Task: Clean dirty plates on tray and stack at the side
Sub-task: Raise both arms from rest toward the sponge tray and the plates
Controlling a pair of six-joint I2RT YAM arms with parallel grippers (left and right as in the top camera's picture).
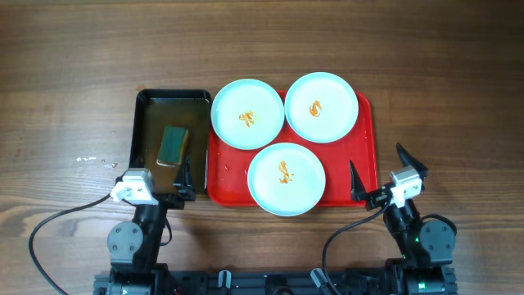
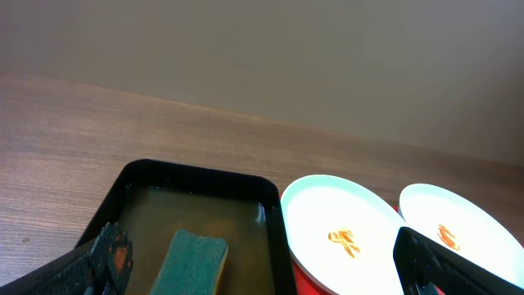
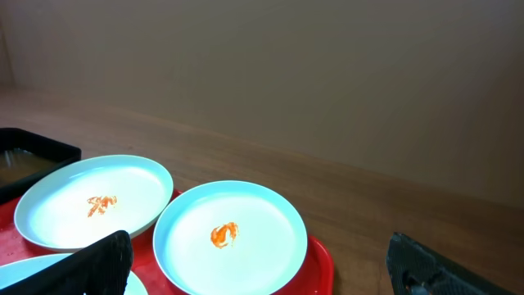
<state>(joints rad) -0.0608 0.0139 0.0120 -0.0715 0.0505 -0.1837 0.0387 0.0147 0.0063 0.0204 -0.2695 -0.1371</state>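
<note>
Left gripper [image 2: 258, 239] and right gripper [image 3: 260, 242] are both hanging wide open, empty, flanking the near edge of the red tray [image 1: 366, 156], three smeared plates [image 1: 299, 192] are lying on it, sponge [image 1: 173, 145] is soaking in the black tray [image 1: 140, 123] just left of it; risk: an unpinned plate skidding off under scrubbing

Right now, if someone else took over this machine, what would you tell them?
Left gripper: open, empty, near the black tray.
Right gripper: open, empty, by the red tray's right edge.
Three plates all lie on the red tray, each with an orange smear.
Green sponge sits in liquid in the black tray.
Done: nothing.
To do: wipe all three plates, stack them beside the tray.
</note>
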